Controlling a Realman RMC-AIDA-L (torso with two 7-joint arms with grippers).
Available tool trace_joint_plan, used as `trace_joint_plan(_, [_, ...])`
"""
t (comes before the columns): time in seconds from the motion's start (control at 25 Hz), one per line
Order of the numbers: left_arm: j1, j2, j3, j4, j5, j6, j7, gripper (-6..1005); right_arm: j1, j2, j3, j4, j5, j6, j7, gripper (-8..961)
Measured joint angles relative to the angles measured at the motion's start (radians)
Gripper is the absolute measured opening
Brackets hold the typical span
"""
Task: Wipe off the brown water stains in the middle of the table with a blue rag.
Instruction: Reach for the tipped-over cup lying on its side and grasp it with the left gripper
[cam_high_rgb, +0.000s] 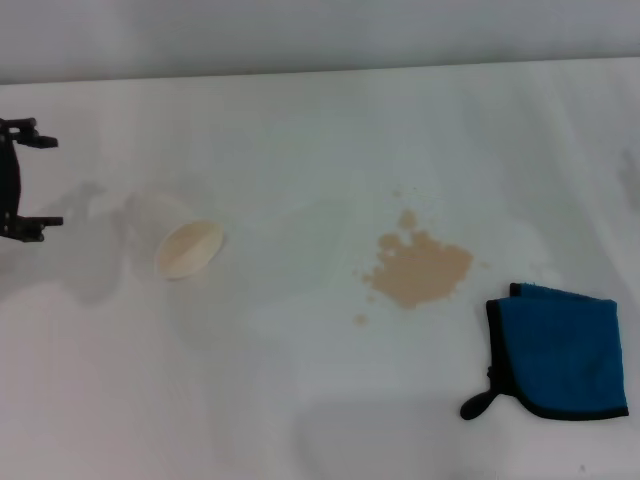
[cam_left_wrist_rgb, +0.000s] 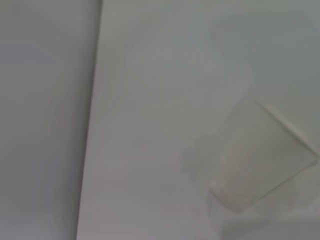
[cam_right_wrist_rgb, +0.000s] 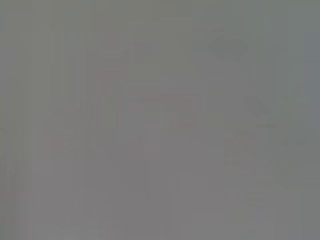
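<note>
Left hand (cam_high_rgb: 25, 180) far from blue rag (cam_high_rgb: 558, 350)

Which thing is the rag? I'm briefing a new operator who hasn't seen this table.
On the white table, look toward the robot's right, near edge, just past the brown water stains. The blue rag lies folded there: the only bright blue item, black-edged with a small black loop tab.

Only the left gripper (cam_high_rgb: 30, 180) can be seen: all black, two stubby blocky fingertips (cam_high_rgb: 40, 140) sticking out from a darker curved body at the edge.
</note>
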Motion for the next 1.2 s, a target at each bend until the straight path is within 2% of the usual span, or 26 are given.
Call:
trace_joint_plan(0.32, [-0.001,-0.005,0.020,-0.108,-0.032,0.112,0.216,873,-0.010,0.000,0.002,0.010,0.001,0.006,-0.002,642])
trace_joint_plan(0.52, [-0.003,-0.006,0.083,-0.171,-0.065,0.220,0.301,872,-0.011,0.000,-0.003,0.028,-0.001,0.013,-0.008,641])
trace_joint_plan(0.88, [-0.034,-0.007,0.109,-0.218,-0.157,0.220,0.388,873,-0.012,0.001,0.004,0.038,-0.002,0.013,-0.010,640])
trace_joint_plan(1.2, [-0.053,-0.007,0.149,-0.298,-0.163,0.207,0.446,863,-0.013,0.001,0.005,0.045,0.001,0.018,-0.010,638])
